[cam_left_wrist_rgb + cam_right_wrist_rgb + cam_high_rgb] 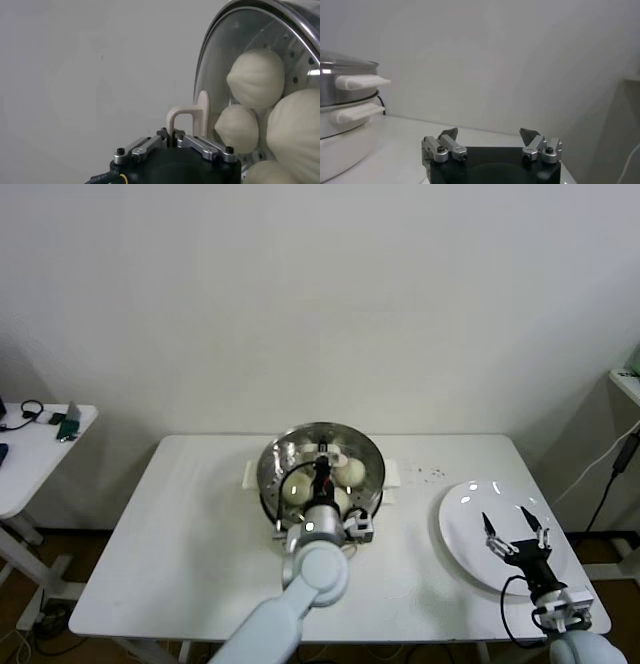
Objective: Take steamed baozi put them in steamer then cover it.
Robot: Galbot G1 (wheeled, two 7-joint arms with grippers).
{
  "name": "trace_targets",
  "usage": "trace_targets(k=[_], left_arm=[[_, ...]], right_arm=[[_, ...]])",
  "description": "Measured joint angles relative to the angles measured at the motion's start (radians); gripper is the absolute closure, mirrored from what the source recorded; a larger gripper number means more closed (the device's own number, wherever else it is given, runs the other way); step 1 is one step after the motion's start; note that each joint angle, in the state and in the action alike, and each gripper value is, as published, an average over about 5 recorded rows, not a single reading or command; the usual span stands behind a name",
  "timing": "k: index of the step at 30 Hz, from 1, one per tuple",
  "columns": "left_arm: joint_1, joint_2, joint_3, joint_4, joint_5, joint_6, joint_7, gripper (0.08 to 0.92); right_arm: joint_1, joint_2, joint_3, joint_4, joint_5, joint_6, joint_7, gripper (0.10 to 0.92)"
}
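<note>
The steel steamer [273, 456] stands on its white pot base at the middle back of the table. The round glass lid [220, 65] lies over it. Several cream-white baozi [256, 77] show through the glass, and at least three show in the head view [350, 472]. My left gripper [322, 472] is over the steamer's middle, shut on the lid's white handle [187, 116]; in the left wrist view the jaws [172, 139] pinch it. My right gripper [515, 529] is open and empty above the white plate [462, 512] at the right. The steamer also shows in the right wrist view [337, 95].
A low side table [30, 449] with small items stands at the far left. A white shelf [625, 379] and a cable [612, 474] are at the far right. Small dark specks [432, 474] lie on the table right of the steamer.
</note>
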Motion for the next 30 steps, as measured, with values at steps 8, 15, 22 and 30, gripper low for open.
trace_targets(k=[8, 15, 22, 30], left_arm=[[0.008, 0.016, 0.005, -0.026, -0.021, 0.001, 0.004, 0.633], [0.017, 0.048, 0.013, -0.083, -0.059, 0.001, 0.008, 0.425], [0.043, 0.095, 0.002, -0.168, -0.1, 0.001, 0.011, 0.231], [0.1, 0.161, -0.021, -0.27, -0.154, 0.001, 0.006, 0.177]], right_arm=[[-0.002, -0.001, 0.008, 0.001, 0.009, -0.012, -0.004, 0.203], [-0.005, -0.005, 0.014, 0.004, 0.021, -0.031, -0.003, 0.203], [-0.001, -0.006, 0.014, 0.003, 0.02, -0.046, -0.005, 0.203], [0.006, -0.012, 0.012, 0.001, 0.015, -0.055, -0.004, 0.203]])
